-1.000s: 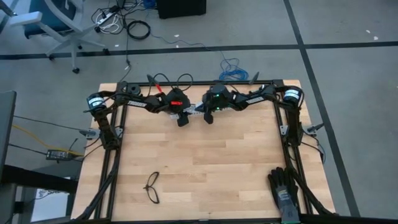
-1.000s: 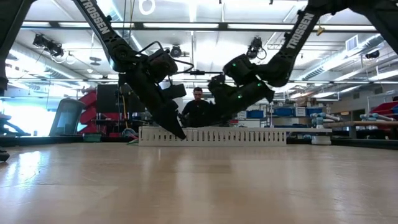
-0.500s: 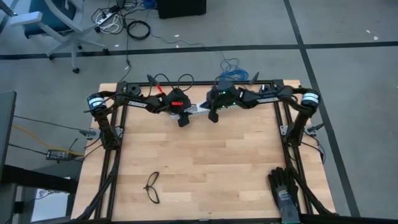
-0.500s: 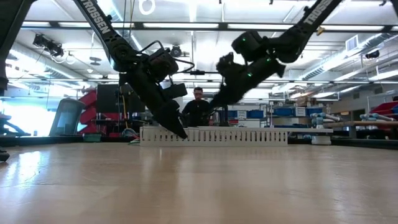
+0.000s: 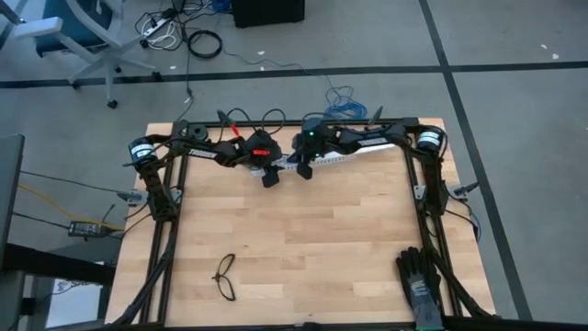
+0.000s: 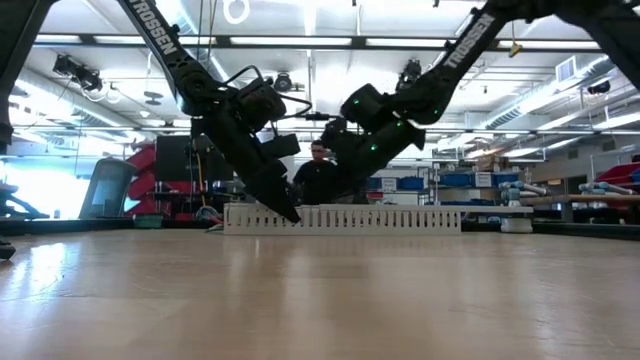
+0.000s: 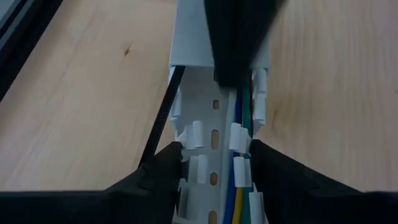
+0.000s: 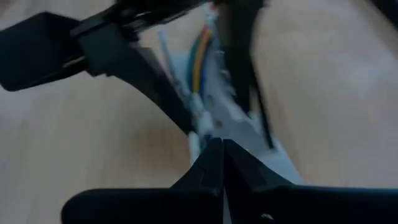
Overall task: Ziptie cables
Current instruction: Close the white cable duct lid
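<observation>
A white slotted cable duct [image 5: 354, 154] lies on the table along its far edge. The cables [image 7: 241, 198], blue, yellow and green, run inside its channel. The black ziptie [image 7: 160, 121] slants along the outside of one slotted wall. My left gripper [image 5: 269, 176] is at the duct's left end, shut on it. My right gripper [image 5: 301, 170] is shut just beyond it, its tips down in the channel [image 7: 234, 74] over the cables. My left gripper holds the duct's two slotted walls [image 7: 186, 155] between its two fingers, near the duct's left end. The fingers slant down and point along the duct, which rests flat on the table. My right gripper's shut fingertips [image 8: 217, 149] slant down into the duct's channel, on top of the cables. Whether they press the cables I cannot tell.
Black glasses [image 5: 225, 276] lie near the front left of the table and a black glove [image 5: 421, 280] at the front right. A person [image 6: 318, 172] is behind the table. Loose cords [image 5: 344, 101] lie on the floor past the far edge.
My right gripper has risen off the duct, tipped, and come down again a little farther toward the table's left, closer to my left gripper. It has stayed shut. The duct has kept its place.
</observation>
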Action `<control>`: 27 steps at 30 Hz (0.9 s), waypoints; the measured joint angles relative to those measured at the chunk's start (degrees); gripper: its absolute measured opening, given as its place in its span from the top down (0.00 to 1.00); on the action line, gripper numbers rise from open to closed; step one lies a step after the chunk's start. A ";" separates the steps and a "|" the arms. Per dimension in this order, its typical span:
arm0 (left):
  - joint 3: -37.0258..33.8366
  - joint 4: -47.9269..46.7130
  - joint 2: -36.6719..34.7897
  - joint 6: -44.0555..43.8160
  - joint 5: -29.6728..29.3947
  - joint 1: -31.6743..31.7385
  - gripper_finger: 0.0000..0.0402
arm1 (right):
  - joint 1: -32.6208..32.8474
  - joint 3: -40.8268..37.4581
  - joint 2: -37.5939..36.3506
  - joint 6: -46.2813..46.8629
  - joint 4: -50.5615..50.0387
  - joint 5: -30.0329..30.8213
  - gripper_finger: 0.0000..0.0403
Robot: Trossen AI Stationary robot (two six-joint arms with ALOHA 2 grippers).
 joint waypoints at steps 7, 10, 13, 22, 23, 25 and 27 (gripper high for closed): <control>0.11 -0.33 0.02 -1.24 1.17 -0.41 0.53 | 2.22 0.35 -5.96 -5.18 -0.06 1.48 1.00; 0.11 -0.11 0.02 -1.31 0.08 -0.57 0.50 | 2.67 0.59 -9.50 -5.65 -0.39 1.47 1.00; 0.11 0.35 0.07 -1.29 -0.51 -1.11 0.45 | 2.83 0.51 -10.88 -5.79 -2.88 1.64 1.00; 0.09 -0.58 0.09 -1.81 -0.88 -3.44 0.26 | 2.74 0.54 -11.86 -6.33 -6.18 3.84 1.00; 0.48 -1.33 0.09 -1.91 -0.89 -3.75 0.25 | 2.74 0.54 -11.86 -6.33 -6.42 3.84 1.00; 1.72 -2.60 0.09 -2.63 -0.87 -4.38 0.24 | 2.70 0.54 -11.86 -6.36 -6.73 3.84 1.00; 3.55 -4.66 0.02 -2.84 -0.74 -4.94 0.23 | 2.61 0.54 -11.86 -6.38 -6.95 3.80 1.00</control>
